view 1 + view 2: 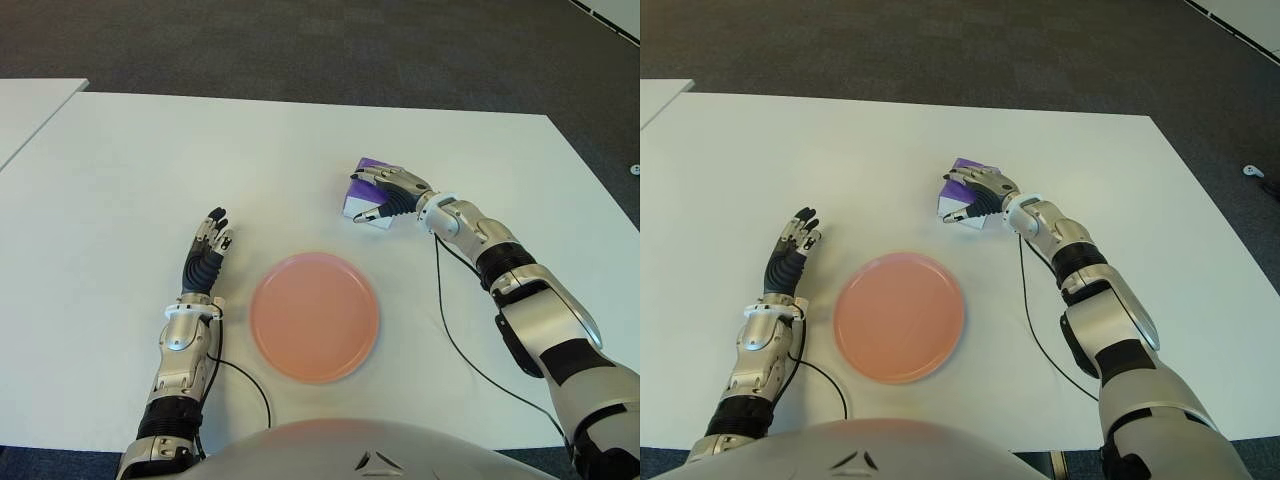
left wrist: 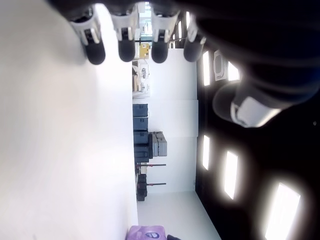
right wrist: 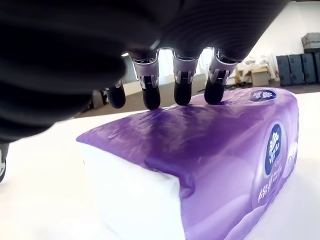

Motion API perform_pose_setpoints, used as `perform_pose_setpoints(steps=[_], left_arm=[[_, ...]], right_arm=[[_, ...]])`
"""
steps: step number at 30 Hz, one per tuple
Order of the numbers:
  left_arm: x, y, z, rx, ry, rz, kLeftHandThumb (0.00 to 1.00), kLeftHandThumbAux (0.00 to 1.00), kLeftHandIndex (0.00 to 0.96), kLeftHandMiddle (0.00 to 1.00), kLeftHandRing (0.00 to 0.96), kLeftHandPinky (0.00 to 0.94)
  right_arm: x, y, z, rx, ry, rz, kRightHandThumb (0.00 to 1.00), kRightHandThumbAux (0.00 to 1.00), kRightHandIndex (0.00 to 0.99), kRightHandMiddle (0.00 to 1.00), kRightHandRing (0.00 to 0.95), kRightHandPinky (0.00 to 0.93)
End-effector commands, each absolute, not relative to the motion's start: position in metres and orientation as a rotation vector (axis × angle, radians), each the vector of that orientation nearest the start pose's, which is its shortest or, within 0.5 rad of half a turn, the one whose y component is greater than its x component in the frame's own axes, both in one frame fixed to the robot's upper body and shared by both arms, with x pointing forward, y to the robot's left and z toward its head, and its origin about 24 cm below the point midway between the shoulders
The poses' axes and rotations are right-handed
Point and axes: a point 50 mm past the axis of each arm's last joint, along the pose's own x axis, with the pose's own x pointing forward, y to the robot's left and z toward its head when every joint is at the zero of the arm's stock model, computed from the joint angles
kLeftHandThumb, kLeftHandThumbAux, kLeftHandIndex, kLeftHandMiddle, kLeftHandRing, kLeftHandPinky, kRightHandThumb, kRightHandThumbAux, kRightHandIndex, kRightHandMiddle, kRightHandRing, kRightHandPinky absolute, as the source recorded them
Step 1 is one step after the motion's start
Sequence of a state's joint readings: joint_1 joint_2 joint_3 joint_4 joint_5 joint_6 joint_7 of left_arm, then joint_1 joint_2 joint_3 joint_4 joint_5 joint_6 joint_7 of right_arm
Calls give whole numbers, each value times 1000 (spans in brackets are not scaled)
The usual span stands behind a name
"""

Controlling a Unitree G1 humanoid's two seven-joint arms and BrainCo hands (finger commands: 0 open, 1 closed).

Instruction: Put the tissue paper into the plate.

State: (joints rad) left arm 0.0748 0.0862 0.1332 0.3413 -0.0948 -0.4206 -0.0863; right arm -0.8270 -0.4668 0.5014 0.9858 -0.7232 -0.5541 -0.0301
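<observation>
1. The right robot hand (image 1: 385, 200) is draped over the purple tissue pack (image 1: 962, 187). Its four fingertips (image 3: 182, 92) press on the pack's top face and the thumb shows at the near white end. The pack sits on the bench (image 1: 150, 160), beyond the pink plate (image 1: 314, 316) and well apart from it.
2. I read this as the hand still open before the grasp, not yet a lift. The fingers are spread on the pack, and I can't confirm a firm pinch.
3. To do it well, I'd squeeze thumb against fingers until the soft wrap dimples, then lift straight up.
4. Carry it back toward me and to the hand's left, over the plate's middle, and lower it before letting go.
5. The left robot hand (image 1: 207, 250) is idle, fingers straight, to the plate's left.
</observation>
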Motion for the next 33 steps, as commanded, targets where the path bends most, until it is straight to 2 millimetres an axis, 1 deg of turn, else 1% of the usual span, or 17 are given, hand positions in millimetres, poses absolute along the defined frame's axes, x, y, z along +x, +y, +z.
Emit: perform_pose_setpoints(steps=[1, 5, 9, 19, 28, 31, 33], left_arm=[[210, 206, -24, 12, 67, 98, 0, 454, 0, 0, 0, 0], [210, 206, -24, 13, 66, 99, 0, 453, 0, 0, 0, 0], [209, 206, -24, 16, 68, 99, 0, 457, 0, 0, 0, 0], [209, 207, -25, 12, 78, 100, 0, 464, 0, 0, 0, 0], [208, 207, -25, 20, 77, 102, 0, 459, 0, 0, 0, 0], [208, 207, -26, 21, 79, 103, 0, 457, 0, 0, 0, 0], [207, 207, -26, 17, 80, 104, 0, 457, 0, 0, 0, 0]], right_arm=[[363, -154, 75, -1347, -252, 599, 269, 343, 0, 0, 0, 0], [362, -154, 73, -1327, -243, 596, 270, 342, 0, 0, 0, 0], [358, -155, 67, -1296, -214, 602, 278, 346, 0, 0, 0, 0], [350, -156, 52, -1302, -172, 639, 276, 356, 0, 0, 0, 0], [338, -160, 32, -1297, -120, 673, 267, 361, 0, 0, 0, 0], [332, -162, 23, -1282, -97, 685, 269, 361, 0, 0, 0, 0], [325, -164, 13, -1268, -76, 696, 270, 360, 0, 0, 0, 0]])
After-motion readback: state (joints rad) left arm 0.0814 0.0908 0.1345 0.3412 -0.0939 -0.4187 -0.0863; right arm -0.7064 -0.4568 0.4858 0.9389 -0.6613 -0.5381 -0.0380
